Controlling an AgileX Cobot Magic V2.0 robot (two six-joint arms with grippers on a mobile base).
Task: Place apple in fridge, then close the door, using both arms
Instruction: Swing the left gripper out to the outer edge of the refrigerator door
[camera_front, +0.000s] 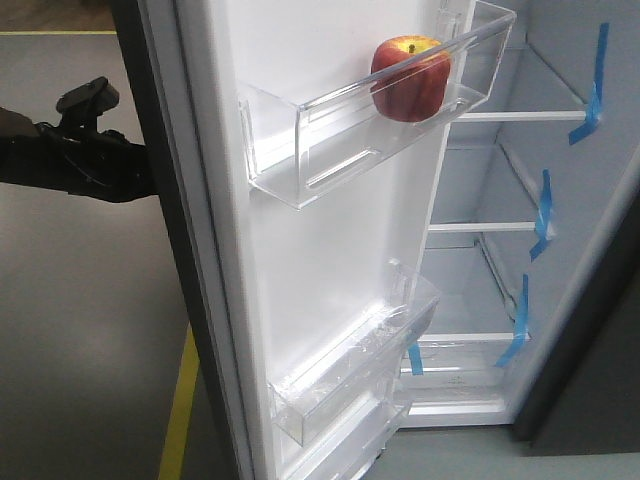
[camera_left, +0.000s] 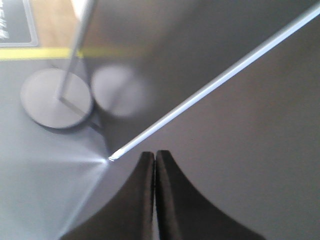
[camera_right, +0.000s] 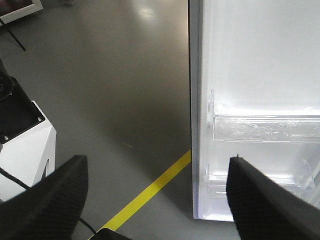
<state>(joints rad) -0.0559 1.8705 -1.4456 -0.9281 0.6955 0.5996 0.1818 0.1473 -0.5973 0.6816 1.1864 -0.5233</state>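
The red apple (camera_front: 410, 78) sits in the upper clear bin (camera_front: 330, 140) on the white inner face of the open door (camera_front: 320, 270). To the right, the fridge (camera_front: 500, 200) stands open, showing white shelves and blue tape strips (camera_front: 592, 90). My left arm (camera_front: 80, 155) reaches toward the door's dark outer side. In the left wrist view, the left gripper (camera_left: 153, 156) is shut and empty, its tips close to the door's grey outer face (camera_left: 250, 150). My right gripper (camera_right: 157, 162) hangs open and empty above the floor, just left of the door's edge (camera_right: 195, 125).
A yellow floor line (camera_right: 155, 187) runs past the door's foot. A white and black box (camera_right: 22, 135) sits to the right gripper's left. A pole on a round grey base (camera_left: 55, 100) stands on the floor beyond the door. A lower door bin (camera_front: 350, 370) is wrapped in clear film.
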